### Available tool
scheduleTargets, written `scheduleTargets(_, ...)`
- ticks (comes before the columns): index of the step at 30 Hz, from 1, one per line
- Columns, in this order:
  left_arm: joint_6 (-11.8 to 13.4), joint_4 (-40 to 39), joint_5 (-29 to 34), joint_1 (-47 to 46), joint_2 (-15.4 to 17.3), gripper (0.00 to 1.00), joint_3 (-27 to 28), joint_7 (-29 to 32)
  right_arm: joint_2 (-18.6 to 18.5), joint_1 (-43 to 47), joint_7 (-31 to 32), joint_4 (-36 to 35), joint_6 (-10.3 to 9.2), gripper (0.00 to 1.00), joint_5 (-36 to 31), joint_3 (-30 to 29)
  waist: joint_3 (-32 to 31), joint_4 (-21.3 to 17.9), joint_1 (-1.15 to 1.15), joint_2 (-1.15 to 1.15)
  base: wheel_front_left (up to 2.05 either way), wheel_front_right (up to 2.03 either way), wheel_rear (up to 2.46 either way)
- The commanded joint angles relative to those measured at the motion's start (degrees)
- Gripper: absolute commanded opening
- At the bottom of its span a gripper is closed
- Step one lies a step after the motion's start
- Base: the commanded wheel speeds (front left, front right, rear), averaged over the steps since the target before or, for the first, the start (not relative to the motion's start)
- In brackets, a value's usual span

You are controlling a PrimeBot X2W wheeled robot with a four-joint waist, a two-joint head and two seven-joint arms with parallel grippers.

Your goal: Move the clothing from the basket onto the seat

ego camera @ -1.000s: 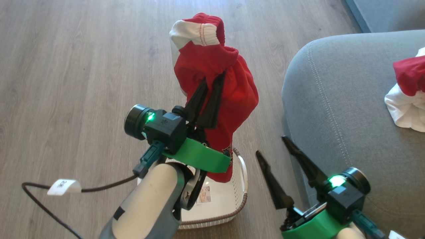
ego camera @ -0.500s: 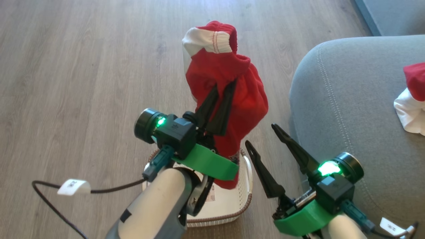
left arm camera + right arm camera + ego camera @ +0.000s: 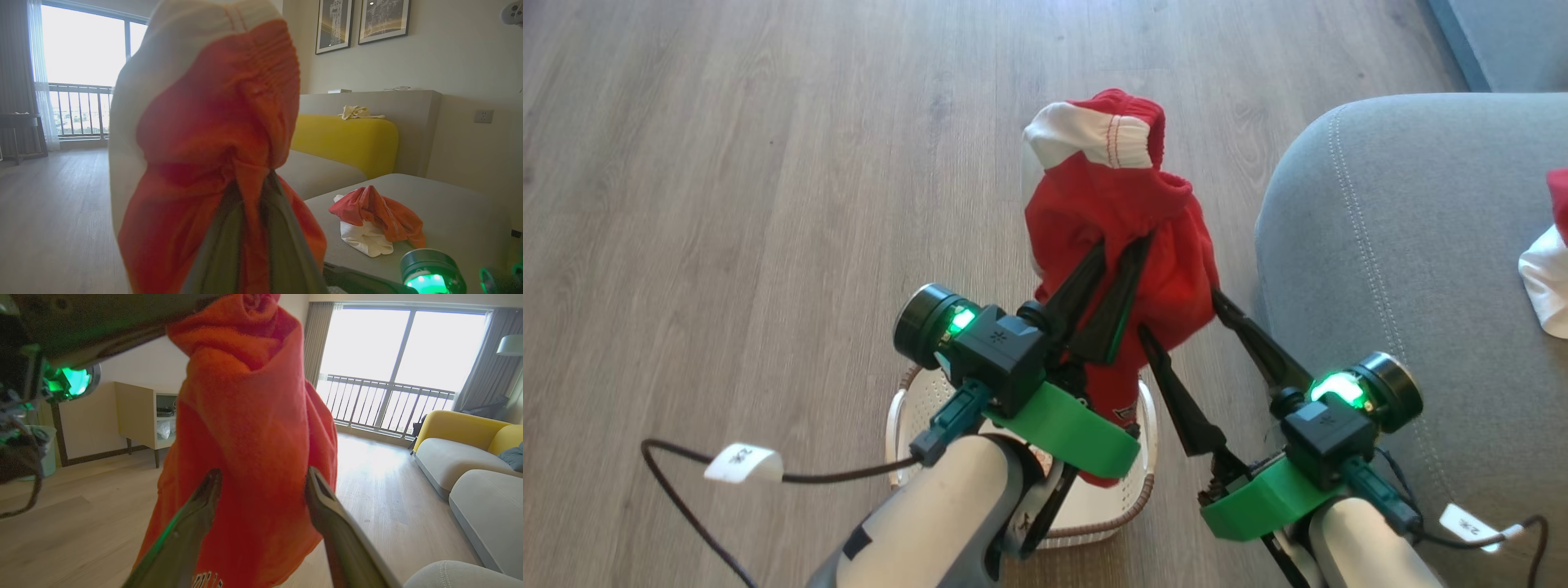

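The left jaws are clenched on a fold of the red garment (image 3: 1111, 204), which bunches beyond their tips with its ribbed red-and-white band (image 3: 1107, 135) at the far end; its lower end hangs past the wrist, over the basket (image 3: 1150, 482) on the wooden floor (image 3: 727, 204); the right jaws stand spread wide, released, one finger on either side of the garment's hanging part, the cloth between them unpinched; the grey seat (image 3: 1405, 245) lies just right of the basket; on it rests another red-and-white bundle (image 3: 374, 222), well apart from both arms; a tagged black cable (image 3: 743, 464) loops over the floor at left.
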Motion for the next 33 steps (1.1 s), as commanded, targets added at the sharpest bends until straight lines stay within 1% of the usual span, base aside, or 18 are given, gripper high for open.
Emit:
scheduleTargets(1, 0.36, -2.07, -0.33, -3.80, 0.35, 0.00, 1.59, -0.55, 0.09, -2.70, -0.12, -1.02, 0.41, 1.00, -0.59, 0.80, 0.05, 0.12, 0.00, 0.00, 0.00, 0.00, 0.00)
scheduleTargets(5, 0.43, -2.31, -0.67, -4.32, 0.35, 0.00, 0.59, -0.55, -0.21, -3.81, -0.12, 0.64, 0.41, 1.00, -1.38, 1.81, 0.16, 0.42, 0.00, 0.00, 0.00, 0.00, 0.00)
scheduleTargets(10, 0.32, -2.35, -0.95, -4.70, 0.35, 0.00, -0.58, -0.55, -1.03, -5.38, -0.12, 1.93, 0.41, 1.00, -2.85, 4.69, 0.18, 0.56, 0.00, 0.00, 0.00, 0.00, 0.00)
scheduleTargets(14, 0.18, -2.09, -1.23, -4.97, 0.35, 0.00, -1.48, -0.55, -0.89, -6.61, -0.12, 2.98, 0.41, 1.00, -3.45, 6.35, 0.21, 0.60, 0.00, 0.00, 0.00, 0.00, 0.00)
scheduleTargets(18, 0.09, -2.00, -1.55, -5.21, 0.35, 0.00, -2.48, -0.55, -0.18, -7.53, -0.12, 4.42, 0.41, 1.00, -3.98, 6.48, 0.22, 0.76, 0.00, 0.00, 0.00, 0.00, 0.00)
scheduleTargets(24, 0.20, -1.58, -1.82, -5.26, 0.35, 0.00, -4.18, -0.55, 1.17, -7.89, -0.12, 5.84, 0.41, 1.00, -3.68, 5.07, 0.17, 1.33, 0.00, 0.00, 0.00, 0.00, 0.00)
scheduleTargets(25, 0.38, -1.56, -2.01, -5.21, 0.35, 0.00, -4.29, -0.55, 1.37, -7.76, -0.12, 5.87, 0.41, 0.79, -3.64, 4.47, 0.18, 1.44, 0.00, 0.00, 0.00, 0.00, 0.00)
scheduleTargets(26, 0.51, -1.60, -2.14, -5.19, 0.35, 0.00, -4.45, -0.55, 1.58, -7.58, -0.12, 5.91, 0.41, 0.47, -3.45, 3.93, 0.17, 1.55, 0.00, 0.00, 0.00, 0.00, 0.00)
scheduleTargets(27, 0.55, -1.64, -2.27, -5.16, 0.35, 0.00, -4.70, -0.55, 1.76, -7.43, -0.12, 5.91, 0.41, 0.29, -3.18, 3.48, 0.19, 1.65, 0.00, 0.00, 0.00, 0.00, 0.00)
scheduleTargets(28, 0.46, -1.60, -2.39, -5.18, 0.35, 0.00, -5.06, -0.55, 1.91, -7.31, -0.12, 5.98, 0.41, 0.00, -2.81, 3.26, 0.22, 1.73, 0.00, 0.00, 0.00, 0.00, 0.00)
scheduleTargets(33, 0.23, -1.29, -2.44, -5.28, 0.35, 0.00, -6.17, -0.55, 2.48, -6.96, -0.12, 5.78, 0.41, 0.00, -0.36, 1.63, 0.26, 1.90, 0.00, 0.00, 0.00, 0.00, 0.00)
